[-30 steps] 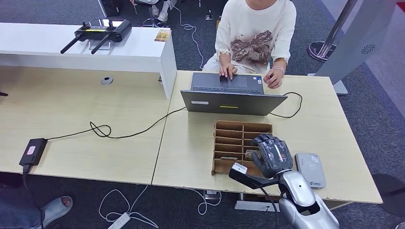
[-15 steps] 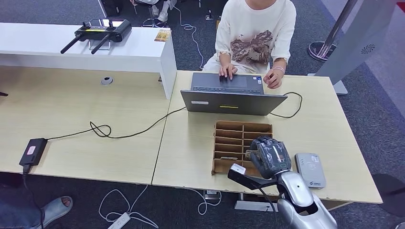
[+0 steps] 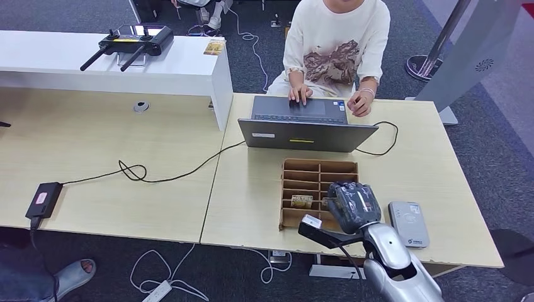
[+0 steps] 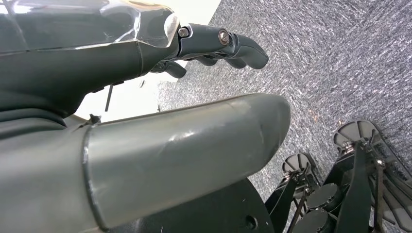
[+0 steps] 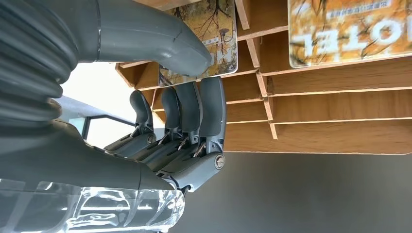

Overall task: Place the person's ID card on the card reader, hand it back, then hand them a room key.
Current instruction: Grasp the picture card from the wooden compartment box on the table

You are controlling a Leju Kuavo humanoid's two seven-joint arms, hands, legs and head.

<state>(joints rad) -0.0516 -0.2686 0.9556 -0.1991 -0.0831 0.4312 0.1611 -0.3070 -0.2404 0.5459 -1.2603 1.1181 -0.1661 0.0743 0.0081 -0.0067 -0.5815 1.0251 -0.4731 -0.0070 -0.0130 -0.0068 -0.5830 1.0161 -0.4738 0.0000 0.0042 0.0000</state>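
The right hand (image 3: 354, 206) hovered over the near right part of the wooden slotted card box (image 3: 315, 173), which sat on the tabletop (image 3: 252, 189) just in front of the open laptop (image 3: 302, 129). In the right wrist view the hand (image 5: 170, 121) had its thumb laid on the face of a yellow-brown room key card (image 5: 221, 39) while the dark fingers (image 5: 201, 111) curled up toward the card's edge from the other side; whether they truly clamped the card I could not tell. A second card printed "HOTEL" (image 5: 347, 29) lay in a neighbouring slot of the box.

From the head view, another key card (image 3: 301, 201) rested in a near left slot of the box, at about 9 o'clock from the right hand. The grey card reader (image 3: 409, 223) lay flat on the tabletop just beside the hand, at about 3 o'clock from it. Beyond the laptop, at 12 o'clock, a person (image 3: 337, 44) in a cream printed top sat with one hand on the laptop's touchpad and the other on the table beside it. A black cable (image 3: 170, 176) ran from the laptop across the tabletop to a black power adapter (image 3: 43, 200) near the front left edge. A black remote controller (image 3: 129, 41) sat on the white counter at the far left.

The left hand (image 4: 209, 46) hung over grey carpet (image 4: 340, 58), its fingers (image 4: 243, 51) loosely curled and apart, holding nothing.
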